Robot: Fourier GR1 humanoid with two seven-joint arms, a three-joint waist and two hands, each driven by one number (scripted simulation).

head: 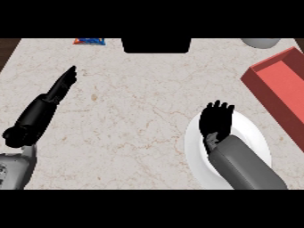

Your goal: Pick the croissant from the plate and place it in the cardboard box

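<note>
Right hand [217, 119] sits over the white plate [253, 133] near the counter's [134, 116] right front, fingers extended; can't tell if they hold anything, croissant hidden under the hand. Red box [292, 95] lies along the right edge, just beside the plate. Left hand [62, 85] rests at the left side, fingers straight, holding nothing.
</note>
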